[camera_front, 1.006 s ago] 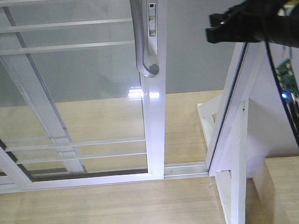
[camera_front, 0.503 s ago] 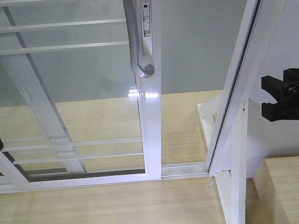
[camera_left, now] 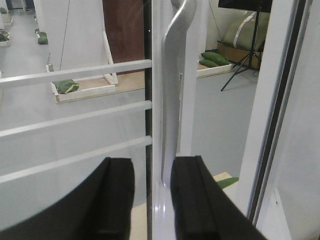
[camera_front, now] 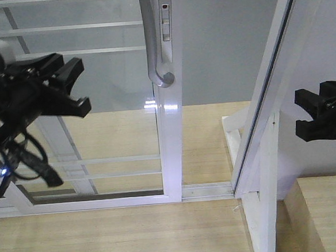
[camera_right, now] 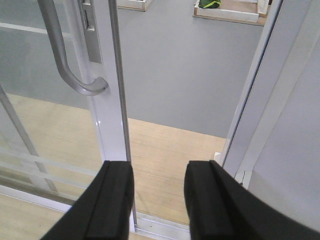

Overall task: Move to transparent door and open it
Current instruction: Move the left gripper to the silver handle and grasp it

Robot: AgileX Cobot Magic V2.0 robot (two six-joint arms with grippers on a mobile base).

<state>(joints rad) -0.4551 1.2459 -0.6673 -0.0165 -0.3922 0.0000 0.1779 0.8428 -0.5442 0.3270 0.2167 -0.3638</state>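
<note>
Jaws gape empty on left gripper [camera_left: 151, 165] and right gripper [camera_right: 159, 167]; only left wrist view centres handle [camera_left: 175, 90] between them.

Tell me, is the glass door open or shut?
Partly open: a gap showing bare floor lies between the door and the slanted post.

L pincer [camera_front: 80, 86] left of door handle [camera_front: 150, 40], R pincer [camera_front: 300, 114] right of post [camera_front: 282, 66].

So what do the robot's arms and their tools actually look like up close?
Almost everything visible is matte black. The left tool and the right tool each end in two thick, blunt fingers on an angular, ribbed base. Loose black cables loop below the left tool, next to a small blue light.
</note>
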